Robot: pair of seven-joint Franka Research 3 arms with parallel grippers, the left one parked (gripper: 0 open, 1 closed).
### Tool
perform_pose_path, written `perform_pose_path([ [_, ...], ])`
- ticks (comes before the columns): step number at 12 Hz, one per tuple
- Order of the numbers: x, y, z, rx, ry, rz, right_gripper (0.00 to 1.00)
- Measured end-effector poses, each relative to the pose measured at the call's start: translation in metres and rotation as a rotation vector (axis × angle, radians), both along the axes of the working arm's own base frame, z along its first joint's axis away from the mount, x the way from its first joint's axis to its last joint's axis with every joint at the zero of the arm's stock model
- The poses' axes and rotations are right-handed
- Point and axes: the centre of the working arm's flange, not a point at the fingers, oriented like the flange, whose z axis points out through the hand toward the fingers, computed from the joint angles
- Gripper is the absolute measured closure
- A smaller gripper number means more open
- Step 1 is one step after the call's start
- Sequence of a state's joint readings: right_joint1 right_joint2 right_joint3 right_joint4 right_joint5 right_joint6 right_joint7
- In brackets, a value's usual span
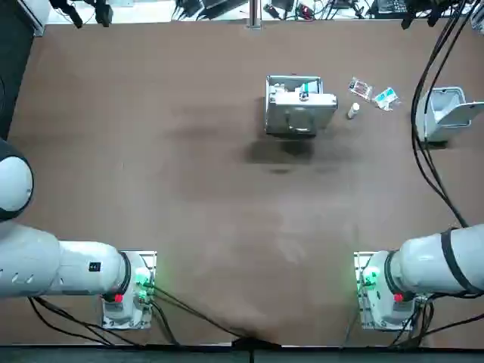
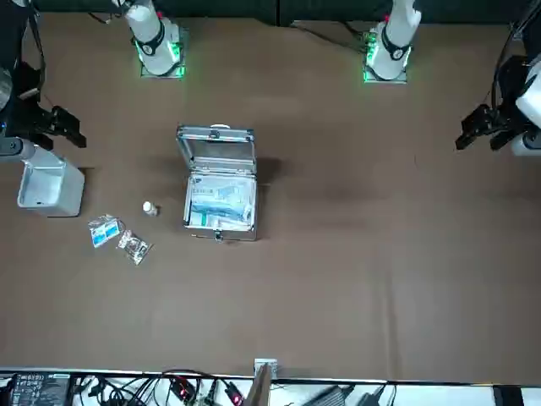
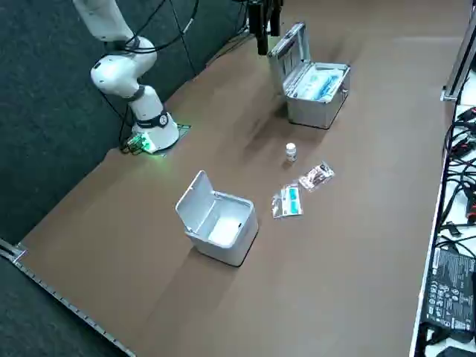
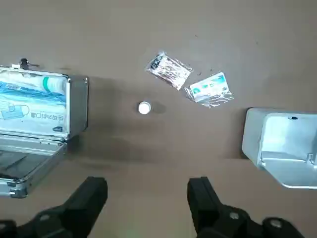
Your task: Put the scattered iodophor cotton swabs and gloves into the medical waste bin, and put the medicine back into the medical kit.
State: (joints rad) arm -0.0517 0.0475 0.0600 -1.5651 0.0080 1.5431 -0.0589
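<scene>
The open silver medical kit (image 1: 299, 106) stands at the far middle of the table, with blue-and-white packs inside (image 4: 29, 99). To its right stands a small white medicine bottle (image 1: 353, 110) (image 4: 144, 107). Beyond the bottle lie a clear packet with dark swabs (image 1: 361, 88) (image 4: 168, 69) and a blue-and-white glove packet (image 1: 386, 98) (image 4: 208, 89). The white waste bin (image 1: 446, 113) (image 4: 282, 148) sits at the right with its lid up. My right gripper (image 4: 147, 182) (image 2: 72, 127) hangs high above the table near the bin, open and holding nothing.
Black cables (image 1: 427, 91) hang down over the right side, close to the bin. A cluttered shelf with cables (image 1: 302, 9) runs along the far table edge. Bare brown tabletop (image 1: 227, 212) stretches between the objects and the arm bases.
</scene>
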Motion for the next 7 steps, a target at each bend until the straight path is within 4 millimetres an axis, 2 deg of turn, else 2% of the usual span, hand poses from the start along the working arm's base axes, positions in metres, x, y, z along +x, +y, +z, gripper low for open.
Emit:
perform_pose_path([
  [5,0.001,-0.001,-0.002,0.000,0.003,-0.002,0.00],
  [7,0.007,-0.002,-0.015,-0.001,0.009,0.000,0.00],
])
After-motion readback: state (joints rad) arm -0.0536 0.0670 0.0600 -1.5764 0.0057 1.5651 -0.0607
